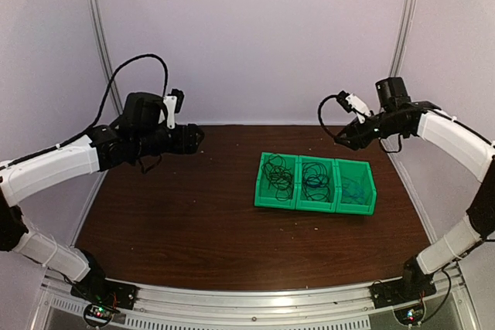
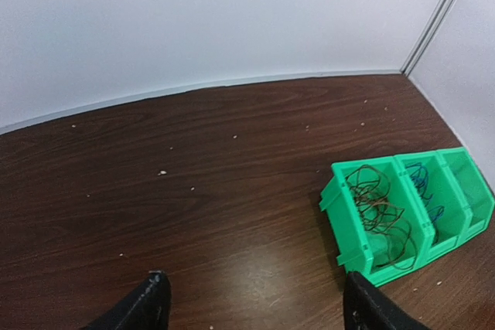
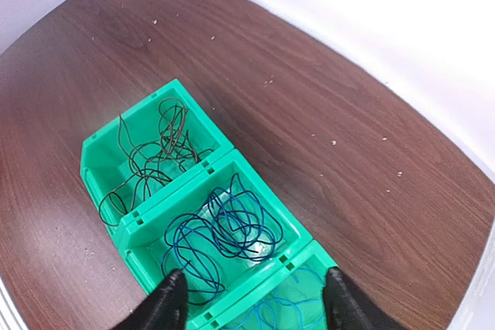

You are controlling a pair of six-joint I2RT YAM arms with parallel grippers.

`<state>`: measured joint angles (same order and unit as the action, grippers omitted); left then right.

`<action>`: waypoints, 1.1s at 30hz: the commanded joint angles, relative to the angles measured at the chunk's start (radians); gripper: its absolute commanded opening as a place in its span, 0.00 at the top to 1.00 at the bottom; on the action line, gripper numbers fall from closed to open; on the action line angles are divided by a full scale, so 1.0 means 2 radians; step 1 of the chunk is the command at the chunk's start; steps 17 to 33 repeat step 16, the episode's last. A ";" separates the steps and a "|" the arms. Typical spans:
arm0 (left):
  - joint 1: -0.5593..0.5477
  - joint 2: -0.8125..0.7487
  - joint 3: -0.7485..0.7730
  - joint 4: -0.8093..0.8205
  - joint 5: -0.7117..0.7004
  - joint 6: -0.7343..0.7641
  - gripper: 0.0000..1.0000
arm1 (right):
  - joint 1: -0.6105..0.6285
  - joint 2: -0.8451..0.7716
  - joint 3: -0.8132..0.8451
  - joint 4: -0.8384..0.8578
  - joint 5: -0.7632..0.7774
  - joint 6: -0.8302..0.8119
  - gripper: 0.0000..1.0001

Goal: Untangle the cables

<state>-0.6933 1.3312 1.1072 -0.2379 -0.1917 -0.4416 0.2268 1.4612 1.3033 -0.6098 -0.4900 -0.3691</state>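
Observation:
A green three-compartment bin (image 1: 313,205) sits right of the table's centre. Its left compartment holds a loose dark cable (image 1: 278,178), the middle one a dark blue cable (image 1: 315,179), the right one a light blue cable (image 1: 354,188). My left gripper (image 1: 196,138) hovers open and empty at the back left, well away from the bin (image 2: 348,229); its view shows the dark cable (image 2: 375,206). My right gripper (image 1: 340,141) hovers open and empty above the bin's back right. Its view shows its open gripper (image 3: 251,308) over the dark blue cable (image 3: 220,229), with the dark cable (image 3: 151,160) beyond and the light blue cable (image 3: 302,311) nearest.
The dark wooden table (image 1: 178,222) carries small pale crumbs. White walls close in the back and sides, with metal posts (image 1: 97,36) at the back corners. A metal rail (image 1: 255,299) runs along the near edge between the arm bases.

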 commanded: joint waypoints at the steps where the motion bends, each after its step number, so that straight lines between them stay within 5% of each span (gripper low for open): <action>1: 0.012 -0.001 0.028 -0.060 -0.026 0.061 0.22 | -0.026 -0.082 -0.066 0.038 0.037 0.008 0.09; 2: 0.013 -0.003 0.032 -0.063 -0.030 0.071 0.22 | -0.034 -0.107 -0.089 0.062 0.049 0.022 0.01; 9: 0.014 -0.016 0.026 -0.040 -0.062 0.118 0.20 | -0.060 -0.249 -0.230 0.254 0.165 0.126 0.00; 16: 0.014 -0.040 -0.014 0.018 -0.094 0.148 0.20 | -0.060 -0.273 -0.240 0.261 0.169 0.166 0.00; 33: 0.014 -0.040 -0.014 0.018 -0.094 0.148 0.20 | -0.060 -0.273 -0.240 0.261 0.169 0.166 0.00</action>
